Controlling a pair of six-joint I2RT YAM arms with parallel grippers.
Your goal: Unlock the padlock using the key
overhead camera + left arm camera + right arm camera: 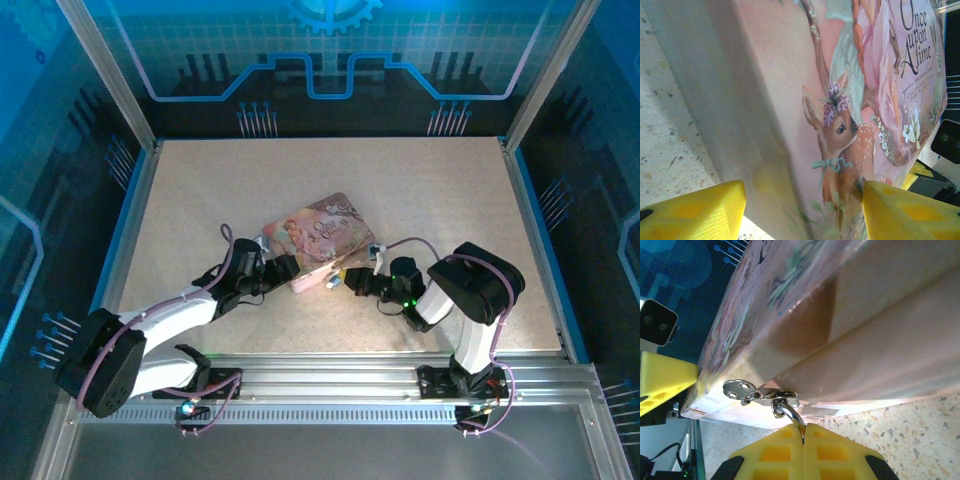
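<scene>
Though gripping the padlock (790, 412) by its thin shackle, right gripper (803, 432) pinched fully closed, looks far from done: shackle looped through the tin's (880, 340) hasp (740, 388), key yet to go in, by the look. Left gripper (802, 210) spread wide astride the tin; pressing or not, can't tell. Cramped at that low corner against the table (920, 435); open room rightward.

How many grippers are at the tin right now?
2. The left gripper straddles the left end of the tin; the right gripper, shut, sits at the clasp on its near edge.
</scene>
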